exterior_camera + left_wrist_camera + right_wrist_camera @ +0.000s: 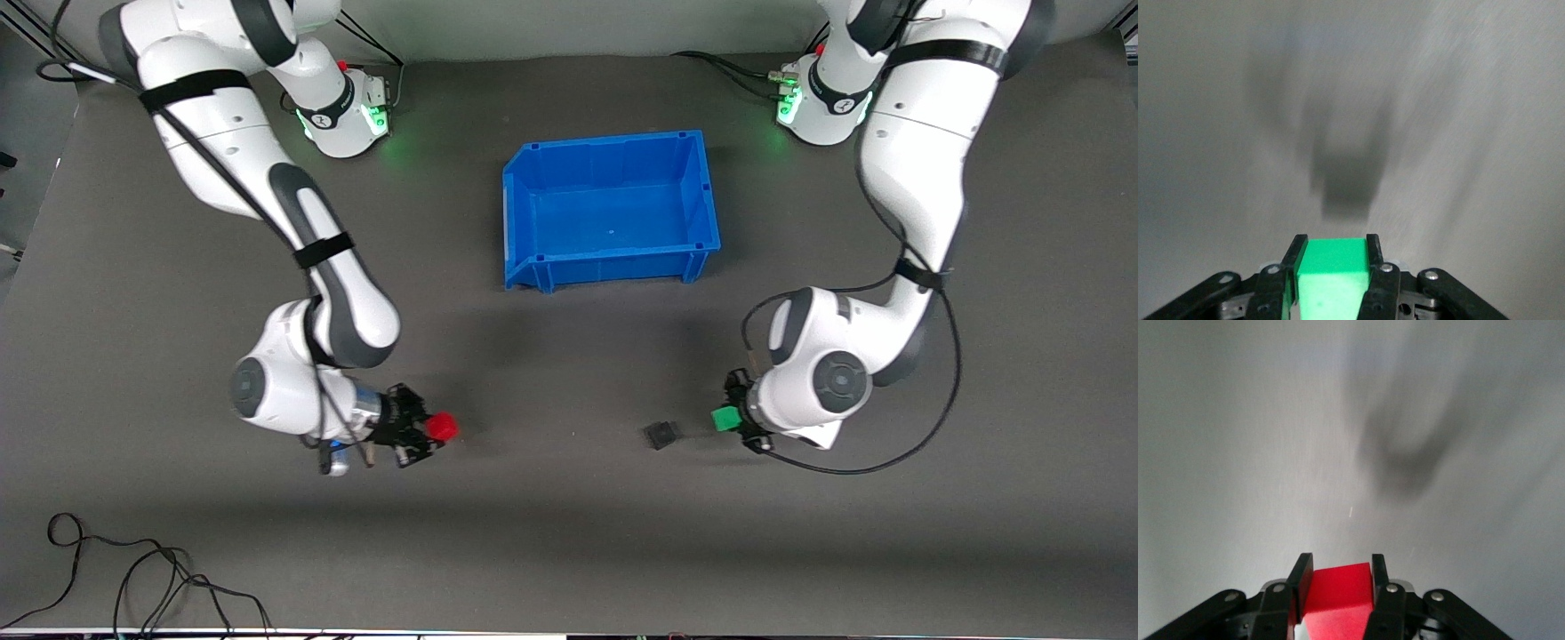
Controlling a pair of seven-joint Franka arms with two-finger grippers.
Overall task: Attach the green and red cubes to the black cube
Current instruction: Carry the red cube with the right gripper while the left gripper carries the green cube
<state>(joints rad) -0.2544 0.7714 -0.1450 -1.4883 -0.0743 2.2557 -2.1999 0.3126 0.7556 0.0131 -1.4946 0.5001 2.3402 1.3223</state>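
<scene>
The black cube sits on the table, nearer the camera than the blue bin. Just beside it, the left gripper squeezes the green cube. The right gripper squeezes the red cube, well apart.

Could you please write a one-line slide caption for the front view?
Left tool grips green cube beside black cube; right tool holds red cube.
</scene>
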